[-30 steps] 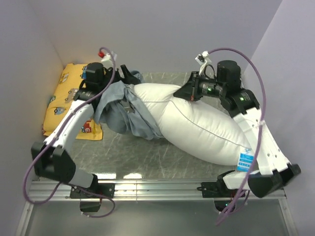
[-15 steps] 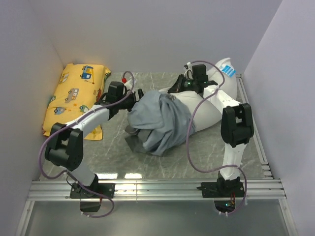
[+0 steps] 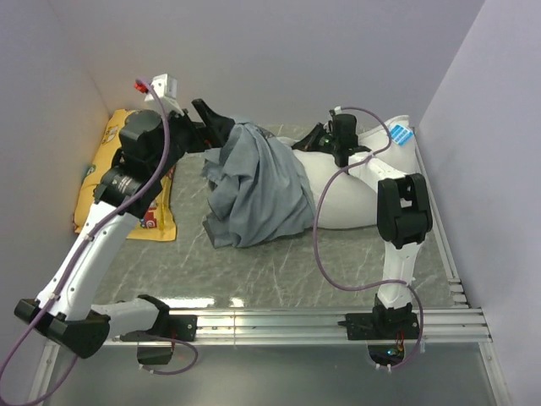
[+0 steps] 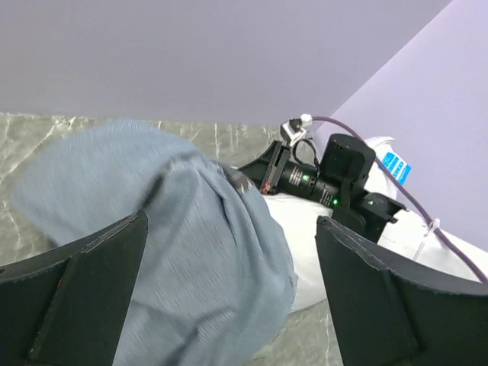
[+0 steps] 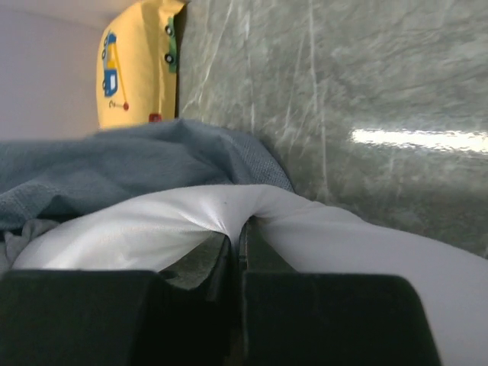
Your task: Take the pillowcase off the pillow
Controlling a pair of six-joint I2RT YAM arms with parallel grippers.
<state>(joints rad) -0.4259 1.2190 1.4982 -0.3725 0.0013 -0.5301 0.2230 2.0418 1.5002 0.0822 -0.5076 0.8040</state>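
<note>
The grey-blue pillowcase (image 3: 254, 190) lies in a loose heap left of centre, with its lower folds on the table. It still covers the left end of the white pillow (image 3: 351, 199), which lies to its right. My left gripper (image 3: 221, 128) is raised above the fabric. In the left wrist view its jaws stand wide apart with the blurred pillowcase (image 4: 191, 252) between them (image 4: 230, 221). My right gripper (image 3: 314, 139) is at the pillow's far edge. In the right wrist view it (image 5: 242, 223) is shut, pinching a fold of the white pillow (image 5: 152, 229).
A yellow cartoon-vehicle cushion (image 3: 101, 182) lies against the left wall, partly under my left arm; it also shows in the right wrist view (image 5: 137, 69). The marbled table (image 3: 279, 271) is walled at the left, back and right. A metal rail (image 3: 270, 321) runs along the near edge.
My left arm has risen and swung back left, its gripper open and empty, and more of the white pillow is bare. My right gripper has stayed pinched on the pillow.
</note>
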